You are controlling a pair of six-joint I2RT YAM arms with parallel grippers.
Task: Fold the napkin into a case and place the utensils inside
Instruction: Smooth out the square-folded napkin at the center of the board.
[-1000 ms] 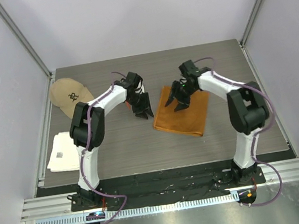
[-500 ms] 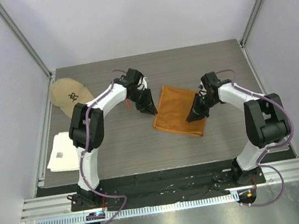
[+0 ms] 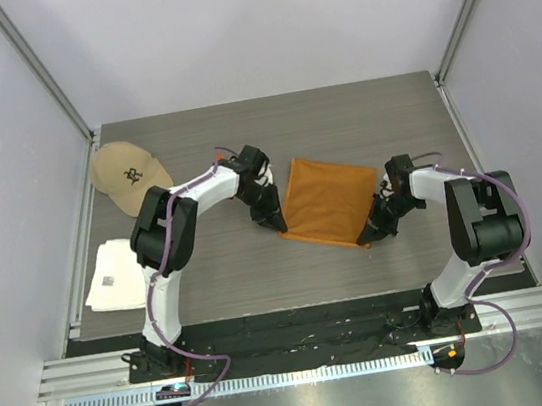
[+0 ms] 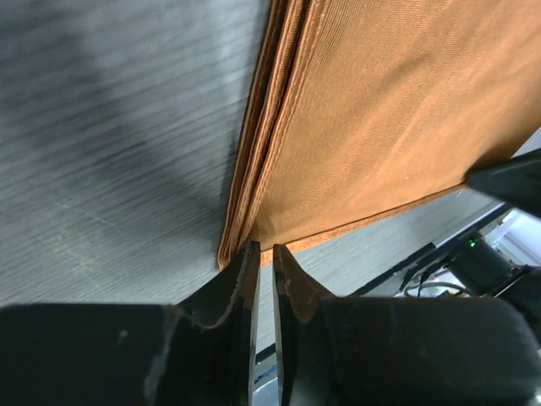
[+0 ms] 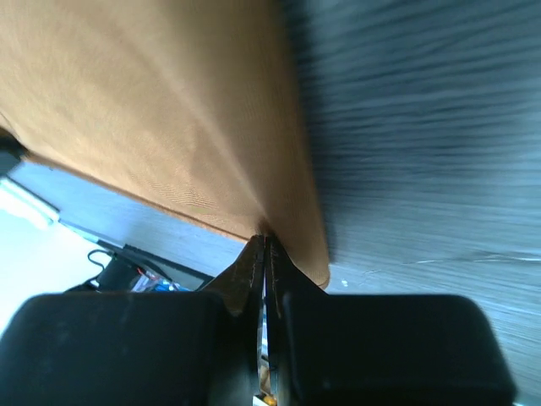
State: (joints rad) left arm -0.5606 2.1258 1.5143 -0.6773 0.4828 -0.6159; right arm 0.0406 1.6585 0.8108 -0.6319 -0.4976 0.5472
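A dark grey wood-grain table [image 3: 261, 275] sits between pale lilac walls [image 3: 256, 23]. The right gripper [image 5: 265, 238] has its black fingers pressed together on the near right corner of the rust-orange folded cloth napkin [image 3: 329, 200], and a crease fans out from the pinch. The left gripper [image 4: 264, 249] stands at the napkin's near left corner with only a thin slit between its fingers. The layered edge meets the tips, but whether cloth is caught there cannot be told. The napkin lies flat near the table's middle, between the two arms. Well to the left, a tan cloth cap [image 3: 125, 171] rests by the far left corner, and a thick white folded towel [image 3: 115, 275] lies nearer the front left edge.
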